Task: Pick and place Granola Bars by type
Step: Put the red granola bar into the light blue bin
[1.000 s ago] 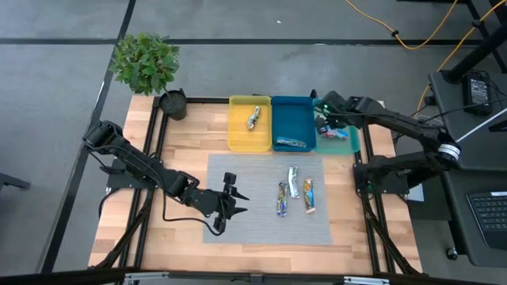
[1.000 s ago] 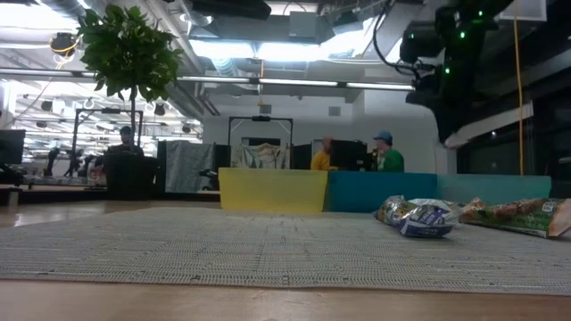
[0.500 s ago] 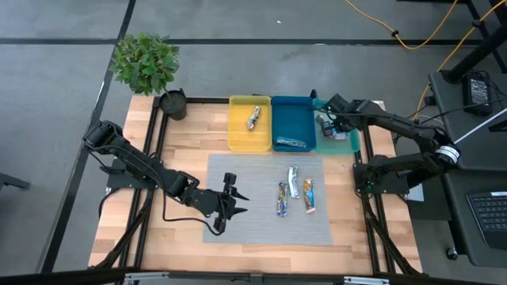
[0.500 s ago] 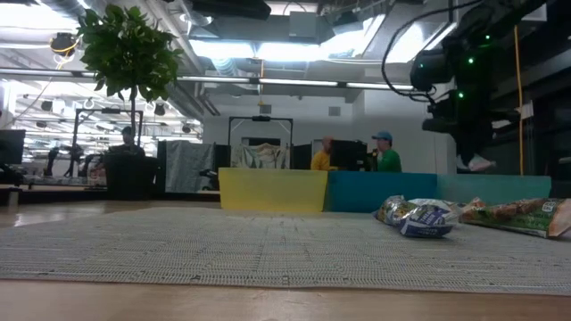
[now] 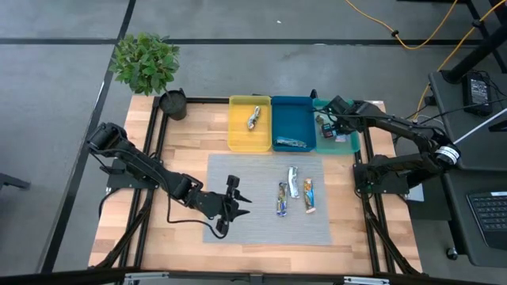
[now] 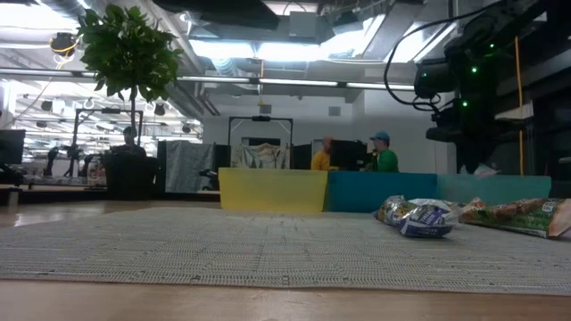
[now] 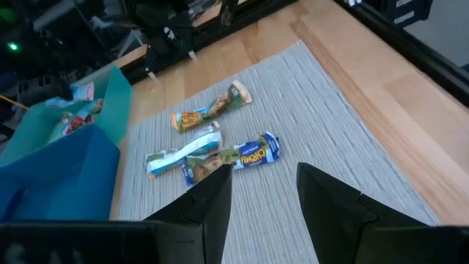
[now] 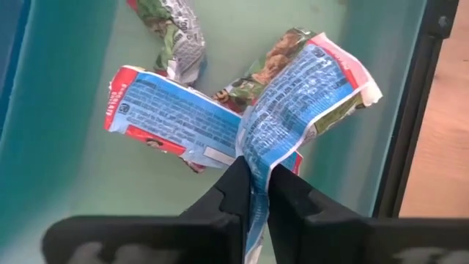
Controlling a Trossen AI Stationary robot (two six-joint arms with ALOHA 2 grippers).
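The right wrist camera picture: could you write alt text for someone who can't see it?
The right gripper pinches the edge of a crinkled granola bar wrapper just above the floor of a teal tray. Three more bars lie in the tray beneath it: one blue-and-red, one green-and-white, one green-and-brown. Wooden tabletop shows past the tray's rim.

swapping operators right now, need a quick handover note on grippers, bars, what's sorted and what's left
Right gripper: shut on a red-and-blue wrapped bar, low over the teal tray, not yet released.
Left gripper: open, empty, over the grey mat.
Done: one bar in the yellow tray, one in the blue tray, a few in the teal tray.
Left: three bars on the mat, close together.
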